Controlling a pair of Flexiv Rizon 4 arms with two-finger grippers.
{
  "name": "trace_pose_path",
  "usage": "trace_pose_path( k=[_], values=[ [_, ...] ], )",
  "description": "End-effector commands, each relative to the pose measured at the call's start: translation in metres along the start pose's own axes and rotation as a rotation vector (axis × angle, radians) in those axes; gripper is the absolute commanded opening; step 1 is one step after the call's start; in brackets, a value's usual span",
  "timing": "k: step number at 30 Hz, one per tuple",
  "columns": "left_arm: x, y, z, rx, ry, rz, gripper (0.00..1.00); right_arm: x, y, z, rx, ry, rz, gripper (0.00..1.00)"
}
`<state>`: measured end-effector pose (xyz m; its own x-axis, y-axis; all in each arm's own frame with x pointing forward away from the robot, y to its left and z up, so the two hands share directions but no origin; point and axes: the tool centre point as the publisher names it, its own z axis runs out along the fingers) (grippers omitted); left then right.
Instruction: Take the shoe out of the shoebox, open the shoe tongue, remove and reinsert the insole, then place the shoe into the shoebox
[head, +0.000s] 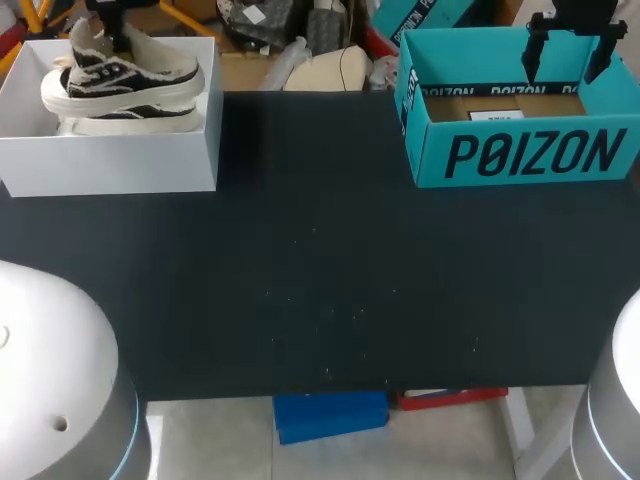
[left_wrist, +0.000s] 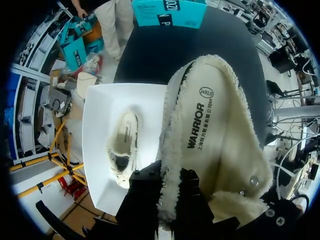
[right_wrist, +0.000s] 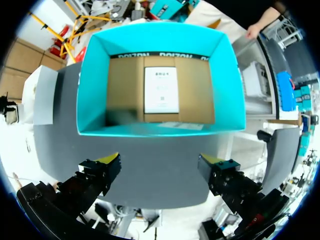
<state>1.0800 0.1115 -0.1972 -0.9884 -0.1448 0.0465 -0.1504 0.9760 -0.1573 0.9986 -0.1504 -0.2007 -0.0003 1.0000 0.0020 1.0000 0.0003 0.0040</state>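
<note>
Above the white shoebox (head: 110, 165) at the desk (head: 320, 280) corner: shoe (head: 120, 75), fleece-lined, likely light, soft upper, stiff thick sole. Left pincer (left_wrist: 169, 194) pinching its collar edge; heel would grip firmer. Right pincer (right_wrist: 159, 161) spread.

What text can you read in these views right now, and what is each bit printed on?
"POIZON": large, on the teal box's front wall, repeated along its dark inner rim band.
"WARRIOR": on the insole of the shoe.
"240(2.5)": in a circle on that insole.
Small characters beside "WARRIOR": too small to read.
White label inside the teal box: too small to read.
</note>
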Motion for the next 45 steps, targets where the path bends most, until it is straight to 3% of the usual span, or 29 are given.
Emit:
trace_pose_path(
  k=[1, 7, 12, 17, 27, 40, 45],
  values=[
    [0.079, -0.019, -0.058, -0.017, -0.093, 0.012, 0.0, 0.0, 0.001, 0.0, 0.002, -0.001, 0.0, 1.0],
    [0.153, -0.06, -0.039, 0.012, -0.058, 0.016, 0.0, 0.0, 0.001, 0.0, 0.002, -0.001, 0.0, 1.0],
    [0.189, -0.09, -0.015, 0.016, -0.039, 0.01, 0.0, 0.0, 0.001, 0.0, 0.002, -0.001, 0.0, 1.0],
    [0.208, -0.115, 0.012, 0.039, 0.007, 0.017, 0.0, 0.0, 0.001, 0.0, 0.002, -0.001, 0.0, 1.0],
    [0.228, -0.149, 0.061, -0.062, 0.001, 0.062, 0.0, 0.0, 0.001, 0.0, 0.002, -0.001, 0.0, 1.0],
    [0.272, -0.198, 0.168, -0.09, 0.087, 0.059, 0.0, 0.0, 0.001, 0.0, 0.002, -0.001, 0.0, 1.0],
    [0.276, -0.208, 0.196, -0.095, 0.098, 0.053, 0.0, 0.0, 0.001, 0.0, 0.002, -0.001, 0.0, 1.0]
  ],
)
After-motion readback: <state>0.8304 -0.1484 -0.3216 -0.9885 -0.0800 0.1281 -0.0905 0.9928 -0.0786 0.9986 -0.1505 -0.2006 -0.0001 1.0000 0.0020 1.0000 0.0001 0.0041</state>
